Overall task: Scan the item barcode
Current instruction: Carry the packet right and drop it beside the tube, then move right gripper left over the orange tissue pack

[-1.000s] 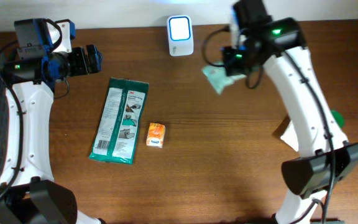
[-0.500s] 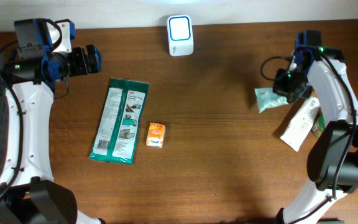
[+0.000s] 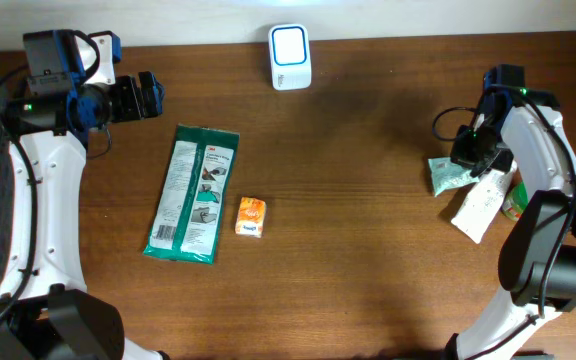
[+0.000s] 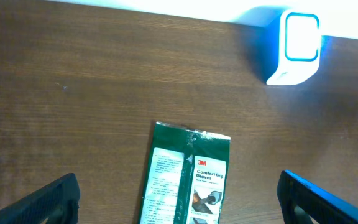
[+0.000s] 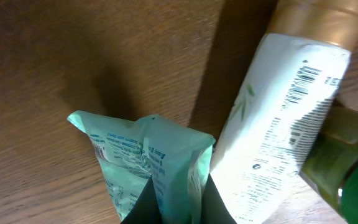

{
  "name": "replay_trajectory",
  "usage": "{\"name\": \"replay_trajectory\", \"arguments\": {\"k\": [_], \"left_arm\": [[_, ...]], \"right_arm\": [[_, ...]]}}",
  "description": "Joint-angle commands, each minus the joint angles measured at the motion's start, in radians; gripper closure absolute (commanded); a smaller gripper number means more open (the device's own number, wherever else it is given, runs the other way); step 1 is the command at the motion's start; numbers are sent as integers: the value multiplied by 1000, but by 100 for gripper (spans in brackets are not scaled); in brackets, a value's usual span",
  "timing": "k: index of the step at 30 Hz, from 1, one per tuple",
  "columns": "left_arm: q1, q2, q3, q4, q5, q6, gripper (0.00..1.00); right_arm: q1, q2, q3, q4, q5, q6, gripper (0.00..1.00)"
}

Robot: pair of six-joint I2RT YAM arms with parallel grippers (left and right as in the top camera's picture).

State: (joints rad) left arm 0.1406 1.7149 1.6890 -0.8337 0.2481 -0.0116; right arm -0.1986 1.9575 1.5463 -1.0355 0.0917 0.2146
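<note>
While the right hand [image 3: 465, 160] is clamped shut on the pale green pouch [image 3: 448, 176] at the 3 o'clock edge of the surface [image 3: 368, 250], the scanner [image 3: 290, 55] stands well apart from it at 12 o'clock. From that hand the scanner lies toward 10 o'clock. The pouch touches or just overlaps the white tube [image 3: 480, 205]. The tube's long axis runs roughly 1 to 7 o'clock, with a green bottle [image 3: 515, 207] just beside it. Parked this close to that cluster, the pouch looks ready to be let go, not presented.

If so, the coming move likely belongs to the right hand, while the left one hovers wide open and empty at 10 o'clock. The gloves pack [image 3: 193, 193] lies near it toward 5 o'clock, flat, its long axis close to 12-to-6 with a slight lean. The orange box [image 3: 251, 217] sits just beside the pack's lower right. The left arm is clearly the nearer to both.

The overhead view alone gives these bearings and shows both arms. The left wrist view adds that the spread fingertips [image 4: 55, 196] bracket the pack's top end, with the scanner's lit window [image 4: 294, 46] facing that camera. The right wrist view alone shows the pinch on the pouch's folded edge [image 5: 142, 155] and a barcode printed on the tube [image 5: 272, 124]. I can make out no barcode on the pouch's visible face.
</note>
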Motion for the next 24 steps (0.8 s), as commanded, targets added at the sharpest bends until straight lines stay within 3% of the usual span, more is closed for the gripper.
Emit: {"name": "replay_trajectory", "arguments": {"k": [1, 7, 12, 15, 21, 23, 24], "left_arm": [[0, -10, 18, 2, 10, 4, 1], [0, -10, 18, 2, 10, 4, 1], [0, -10, 18, 2, 10, 4, 1], [0, -10, 18, 2, 10, 4, 1], [0, -10, 18, 2, 10, 4, 1], [0, -10, 18, 2, 10, 4, 1], [0, -10, 18, 2, 10, 4, 1]], "right_arm": [[-6, -3, 0, -7, 33, 16, 94], [-6, -3, 159, -148, 32, 16, 53], [-2, -3, 334, -290, -16, 15, 49], [21, -3, 420, -350, -168, 0, 49], [119, -2, 400, -344, -407, 0, 48], [176, -2, 375, -316, -415, 5, 24], [206, -2, 360, -298, -415, 11, 21]]}}
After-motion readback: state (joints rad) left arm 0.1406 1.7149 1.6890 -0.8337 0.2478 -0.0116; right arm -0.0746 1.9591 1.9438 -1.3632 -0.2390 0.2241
